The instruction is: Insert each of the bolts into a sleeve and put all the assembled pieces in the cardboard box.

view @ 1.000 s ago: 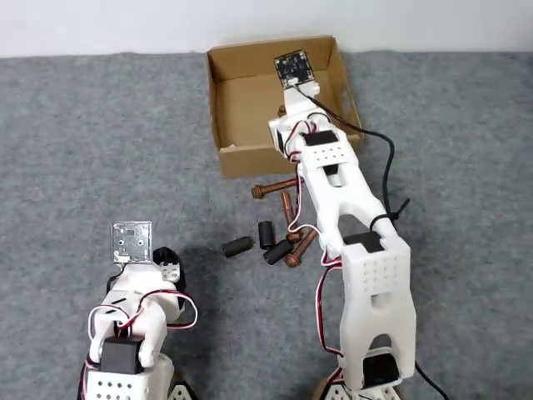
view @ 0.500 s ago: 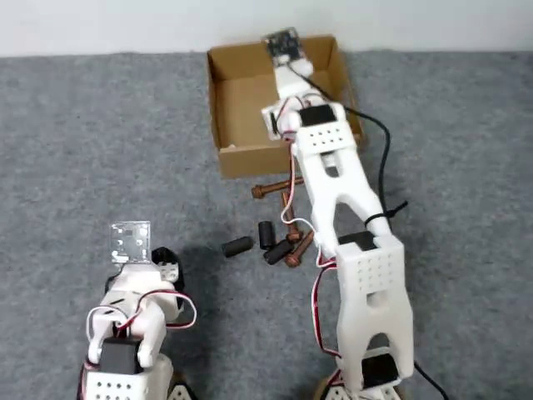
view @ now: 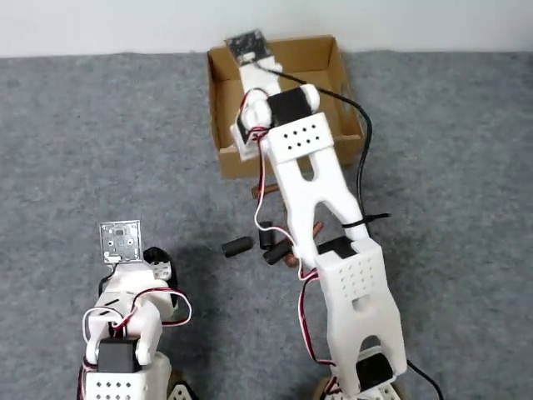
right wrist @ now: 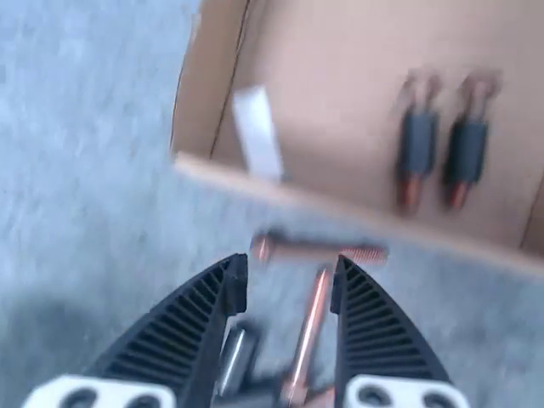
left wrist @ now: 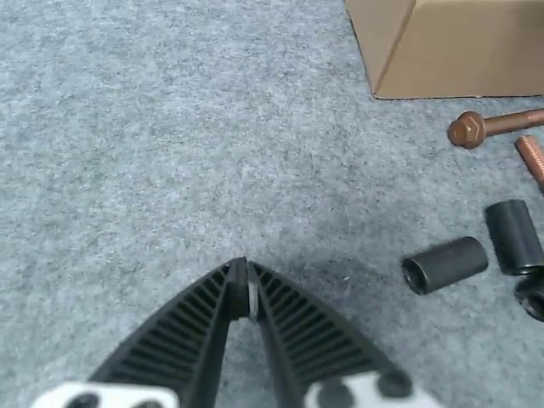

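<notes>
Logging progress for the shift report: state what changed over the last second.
The right arm swung left across the cardboard box, right gripper open and empty. The left arm edged slightly left, left gripper shut. The box, loose bolts and sleeves stayed put.

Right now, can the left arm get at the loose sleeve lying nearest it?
Probably yes. Only bare carpet lies between the left gripper and that sleeve, and the right arm crosses above the bolts beside it, not the sleeve. Its shut jaws must open.

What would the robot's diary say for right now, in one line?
left gripper: shut, over carpet | right gripper: open, over loose bolts | box: two finished pieces inside | sleeves: loose on carpet
</notes>
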`<action>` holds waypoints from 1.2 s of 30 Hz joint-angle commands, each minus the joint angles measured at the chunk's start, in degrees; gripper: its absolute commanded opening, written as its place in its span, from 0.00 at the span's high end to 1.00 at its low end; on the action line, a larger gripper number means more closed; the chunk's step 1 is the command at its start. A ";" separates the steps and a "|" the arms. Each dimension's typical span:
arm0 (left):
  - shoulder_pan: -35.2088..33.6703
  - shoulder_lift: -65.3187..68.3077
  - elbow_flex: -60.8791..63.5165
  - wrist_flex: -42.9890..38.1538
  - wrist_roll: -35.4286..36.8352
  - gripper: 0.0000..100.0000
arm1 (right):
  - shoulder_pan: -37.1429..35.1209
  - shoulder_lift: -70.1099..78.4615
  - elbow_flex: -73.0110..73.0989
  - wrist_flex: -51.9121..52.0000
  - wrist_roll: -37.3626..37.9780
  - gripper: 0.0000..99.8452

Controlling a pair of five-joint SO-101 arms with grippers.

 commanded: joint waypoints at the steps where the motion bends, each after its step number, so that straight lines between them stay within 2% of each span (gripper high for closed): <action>1: -0.62 0.09 -0.48 -0.44 -0.62 1.00 | -1.10 -0.66 -1.41 4.35 -3.69 0.85; 6: -0.62 0.09 -0.48 -0.44 -0.62 1.00 | -1.45 -1.98 4.57 4.44 -5.98 0.85; 14: -0.62 0.09 -0.48 -0.44 -0.62 1.00 | -3.12 -4.35 20.75 3.91 -14.07 0.85; 22: -0.62 0.09 -0.48 -0.35 -0.62 1.00 | -3.47 2.51 21.19 3.82 -16.79 0.85; 36: -0.70 0.09 -0.48 -0.35 -0.62 1.00 | -5.49 10.42 21.19 3.74 -16.88 0.85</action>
